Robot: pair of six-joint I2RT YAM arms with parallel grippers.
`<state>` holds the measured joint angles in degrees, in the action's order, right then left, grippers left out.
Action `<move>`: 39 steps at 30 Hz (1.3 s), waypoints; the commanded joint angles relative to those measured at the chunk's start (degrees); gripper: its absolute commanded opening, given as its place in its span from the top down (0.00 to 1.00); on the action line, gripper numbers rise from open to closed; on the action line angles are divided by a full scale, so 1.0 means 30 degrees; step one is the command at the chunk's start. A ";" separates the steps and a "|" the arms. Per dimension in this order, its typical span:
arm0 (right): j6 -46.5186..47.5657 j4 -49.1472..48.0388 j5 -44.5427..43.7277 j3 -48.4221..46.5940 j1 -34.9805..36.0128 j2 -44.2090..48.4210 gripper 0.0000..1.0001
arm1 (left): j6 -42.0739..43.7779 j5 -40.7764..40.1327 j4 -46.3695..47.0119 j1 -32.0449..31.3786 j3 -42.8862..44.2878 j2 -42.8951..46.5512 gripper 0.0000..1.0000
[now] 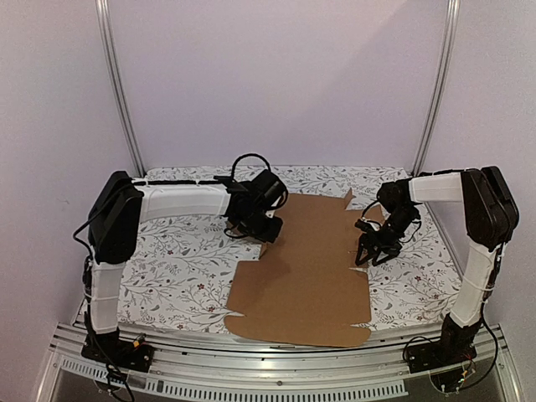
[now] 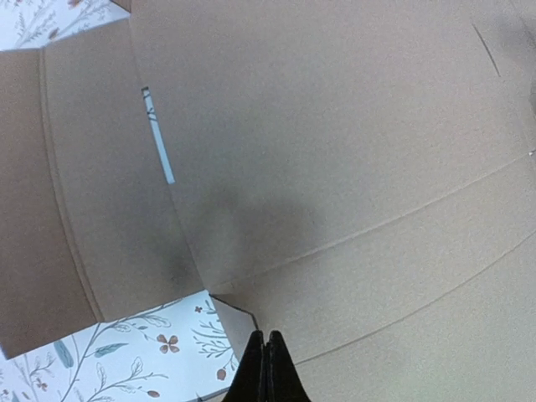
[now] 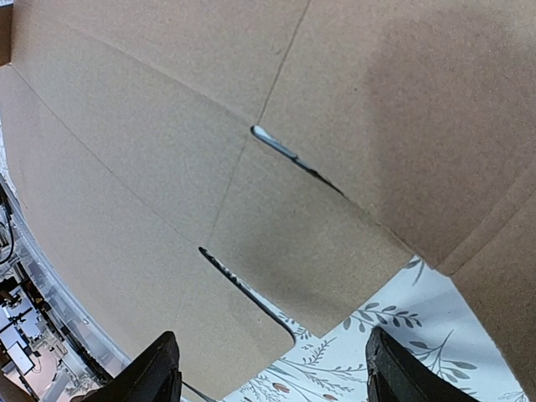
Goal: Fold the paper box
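— Left gripper [image 1: 261,228] looks clamped fully shut to us, fingers [image 2: 260,373] pressed together right at the left edge of the paper box [image 1: 301,276]. We can't tell whether any cardboard is caught between them.

— Same here. Right gripper [image 1: 371,251] is spread wide with nothing in it, hanging over the tabs on the box's right side. We see the box lying unfolded on the floral cloth [image 1: 176,276], near edge reaching the front rail [image 1: 251,356].

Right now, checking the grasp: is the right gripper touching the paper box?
Cannot tell. Right wrist view: the right gripper, jaws open, frames a paper box flap; no contact or gap shows plainly.
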<state>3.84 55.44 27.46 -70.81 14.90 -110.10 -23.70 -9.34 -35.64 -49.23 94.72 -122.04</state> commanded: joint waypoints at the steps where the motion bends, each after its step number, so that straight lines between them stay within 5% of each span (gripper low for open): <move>1: 0.0258 -0.0098 0.0041 0.0250 0.0044 -0.0649 0.25 | -0.0025 0.0873 -0.0958 -0.0200 -0.0169 -0.0619 1.00; 30: 0.0762 -0.0192 0.4968 -0.0304 0.0689 -0.1189 0.27 | -0.1617 0.2392 0.0560 -0.1077 -0.1755 -0.3907 1.00; 39: 0.1108 -0.0202 0.6012 -0.0257 0.0733 0.1017 0.29 | -0.1459 0.2499 0.0651 -0.1333 -0.1763 -0.4379 1.00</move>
<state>5.37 57.41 38.37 -70.91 16.08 -111.61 -27.73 -5.39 -32.32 -51.00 92.62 -127.35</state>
